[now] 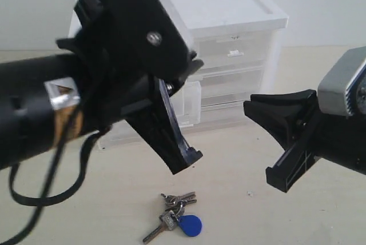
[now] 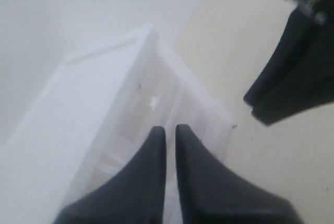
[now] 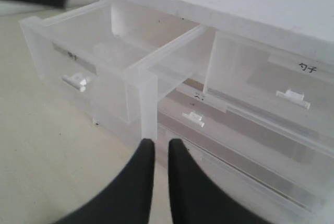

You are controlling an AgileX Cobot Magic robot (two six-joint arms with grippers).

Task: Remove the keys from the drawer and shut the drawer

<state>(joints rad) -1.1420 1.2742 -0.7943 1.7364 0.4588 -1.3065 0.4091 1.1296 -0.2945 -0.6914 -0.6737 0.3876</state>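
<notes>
Silver metal keys w/ blue oval fob; translucent plastic drawer

The left arm stretched in from the left edge of the exterior frame, its black wrist filling the upper middle. The left hand was closed and empty. The right arm stood at the right edge at mid-height, pointing leftward, and the right hand showed only a thin slit between its fingers, gripping nothing.
</notes>
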